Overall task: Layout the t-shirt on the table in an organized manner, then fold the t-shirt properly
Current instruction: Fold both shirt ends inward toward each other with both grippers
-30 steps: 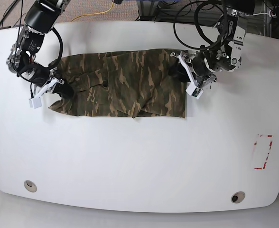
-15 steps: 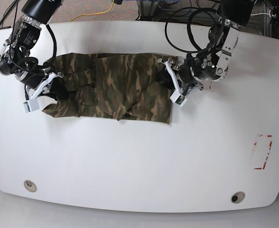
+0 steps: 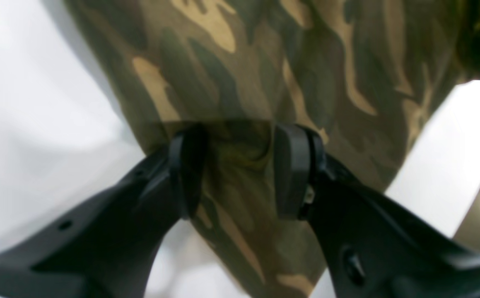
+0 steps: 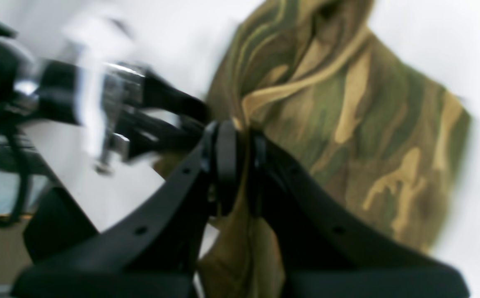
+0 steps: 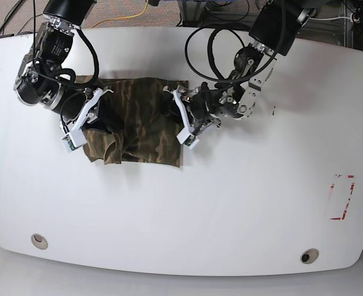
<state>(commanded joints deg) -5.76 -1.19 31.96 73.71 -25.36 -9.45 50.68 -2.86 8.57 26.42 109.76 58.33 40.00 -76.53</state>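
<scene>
On the desk (image 5: 243,203), upper left, the t-shirt (image 5: 141,120) now bunches far narrower than a second ago. Our left gripper (image 3: 235,169) and right gripper (image 4: 235,165) both clench cloth, jaws converging; we're folding before layout finishes.

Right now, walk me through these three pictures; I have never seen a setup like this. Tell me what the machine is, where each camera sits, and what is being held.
This is a two-armed robot working over a white table. One picture looks down from above; the other two come from cameras mounted at each wrist, looking past the black fingers. A camouflage t-shirt lies bunched on the table. The right gripper is pinched shut on the cloth. The left gripper has cloth between its fingers, which stand apart. A red tape outline marks the table.
</scene>
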